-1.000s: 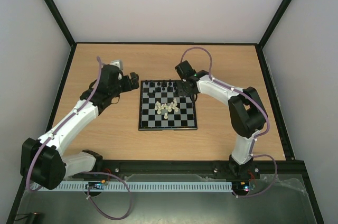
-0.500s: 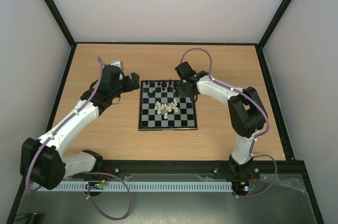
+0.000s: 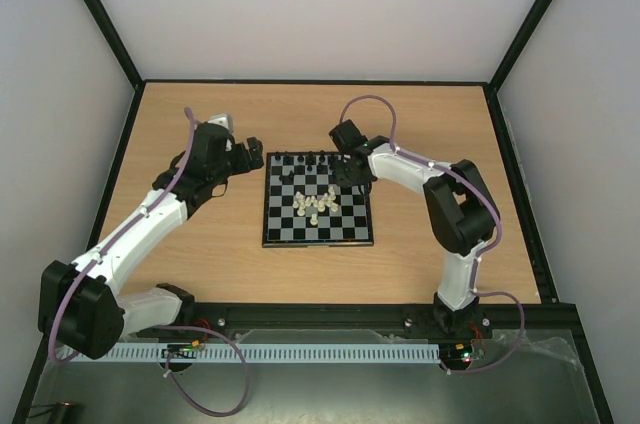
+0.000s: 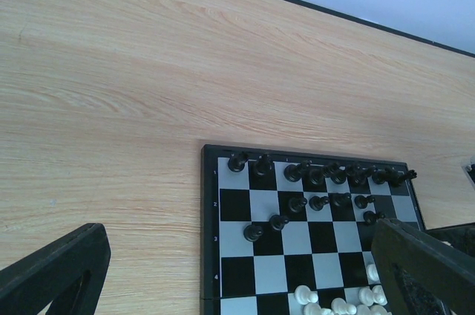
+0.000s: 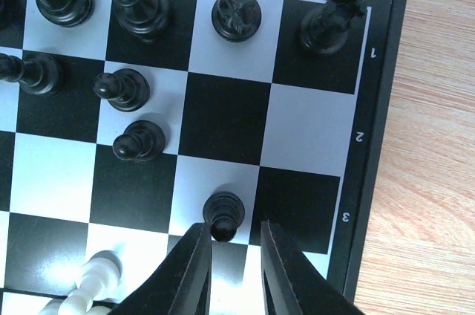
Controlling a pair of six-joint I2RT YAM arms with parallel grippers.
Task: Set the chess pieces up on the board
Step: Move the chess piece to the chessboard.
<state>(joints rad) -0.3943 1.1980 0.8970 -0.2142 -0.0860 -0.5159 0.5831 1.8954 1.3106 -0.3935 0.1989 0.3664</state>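
Table: light wood-grain tabletop, thin black edging | Enclosure: plain pale walls left, far and right; black corner struts slanting down to the far corners | Near edge: black rail, white slotted strip just nearer, grey metal panel nearest.

black chess pieces crowd the board's far rows; cream ones cluster mid-board.

The board lies mid-way across the worktop. Chess pieces line its far edge, and others cluster near its centre. The left end effector sits beside the far-left corner. The right end effector hangs over the far-right squares, a pawn at its fingertips.
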